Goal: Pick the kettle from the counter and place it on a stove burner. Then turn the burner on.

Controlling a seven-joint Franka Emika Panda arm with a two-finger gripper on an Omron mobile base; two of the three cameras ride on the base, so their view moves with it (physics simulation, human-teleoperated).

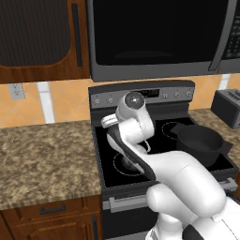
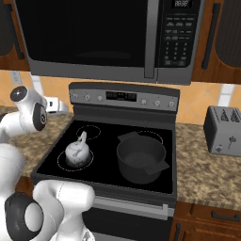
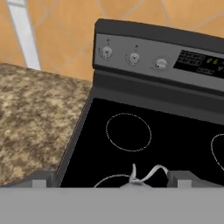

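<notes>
The kettle stands upright on the stove's front-left burner, a large white-outlined circle in the black glass. In the hand view only its thin arched handle, its spout and the top of its body show, low between my two fingertips. My gripper hangs above the kettle, open, its fingers spread wide and gripping nothing. My hand looks toward the stove's back panel. The white arm covers the kettle in the left base view. The granite counter lies left of the stove.
A large black pot sits on the front-right burner. A smaller ring marks the rear-left burner. Control knobs line the back panel below the microwave. A toaster stands on the right-hand counter.
</notes>
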